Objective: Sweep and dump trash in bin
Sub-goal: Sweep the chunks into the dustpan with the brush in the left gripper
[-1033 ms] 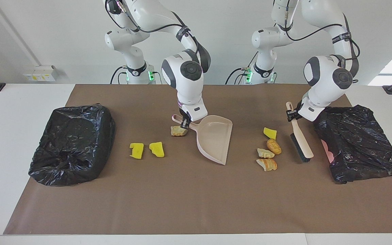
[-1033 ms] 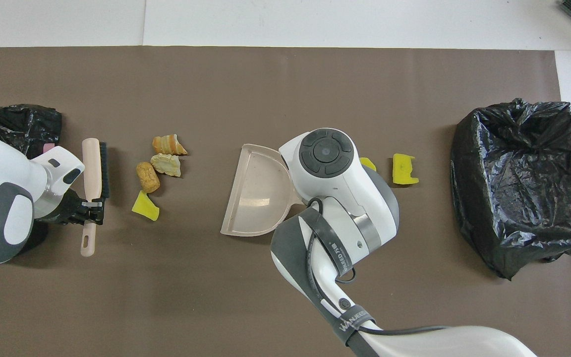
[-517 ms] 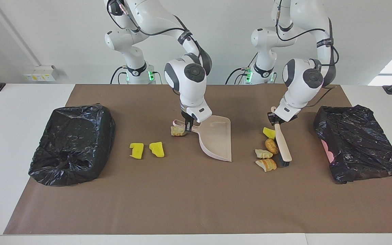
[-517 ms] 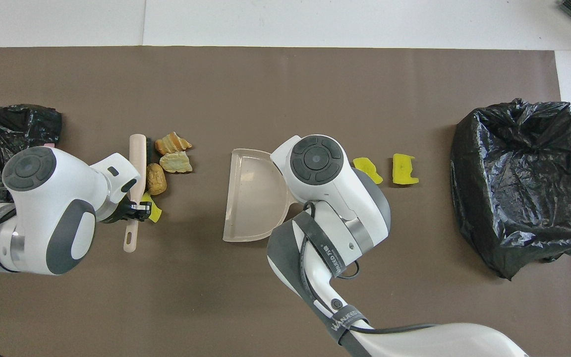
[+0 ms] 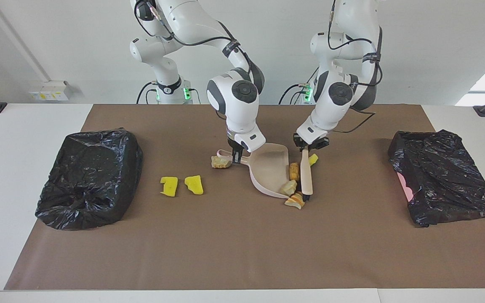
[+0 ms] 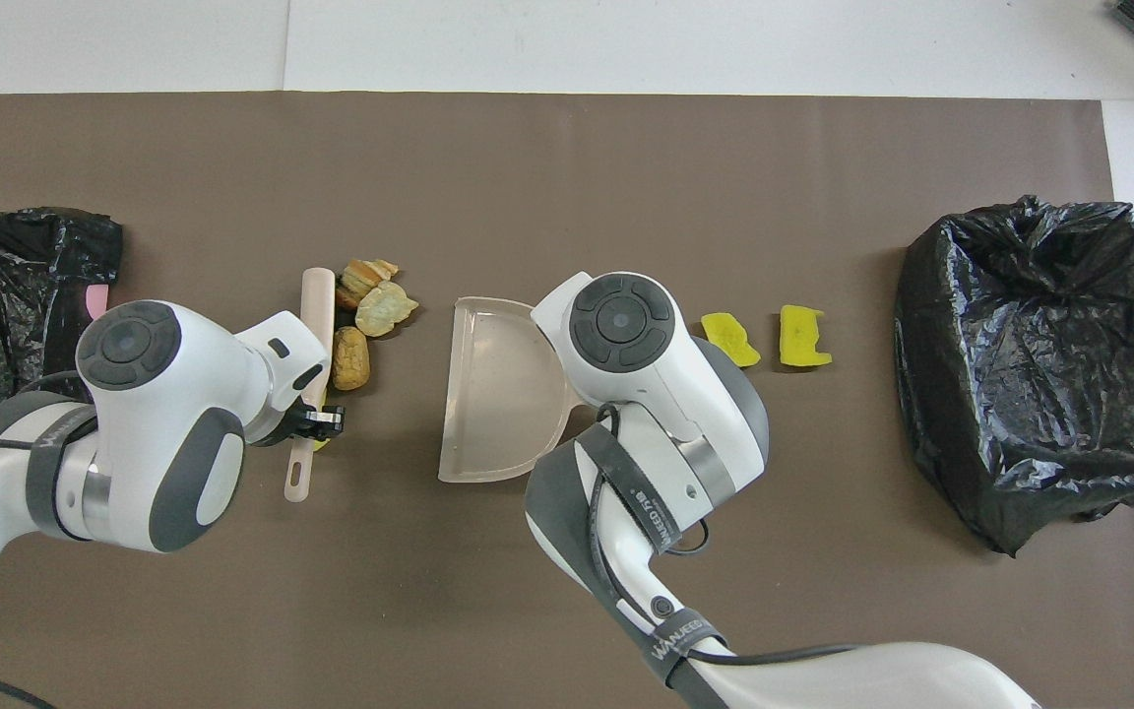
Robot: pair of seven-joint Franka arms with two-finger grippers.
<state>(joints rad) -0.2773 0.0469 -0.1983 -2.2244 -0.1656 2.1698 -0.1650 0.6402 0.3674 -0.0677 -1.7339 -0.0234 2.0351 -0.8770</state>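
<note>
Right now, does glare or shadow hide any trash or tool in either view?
Facing view: even light, soft shadows, small glints on the black bags, none over the trash. Overhead view: no glare on the dustpan; the right arm covers its handle, the left arm part of the brush.

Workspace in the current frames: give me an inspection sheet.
Surface: brown mat on a white table.
Job's things: dustpan mid-mat; brush pushing three bread scraps and a yellow chunk at its mouth; a fourth bread scrap by the dustpan handle; two yellow sponge pieces apart; black-bagged bins at both ends.
Clutter: nothing seen.
Grippers: left gripper shut on brush handle; right gripper shut on dustpan handle.
Cables: black cables along both arms.
Surroundings: white wall, wall socket box.
</note>
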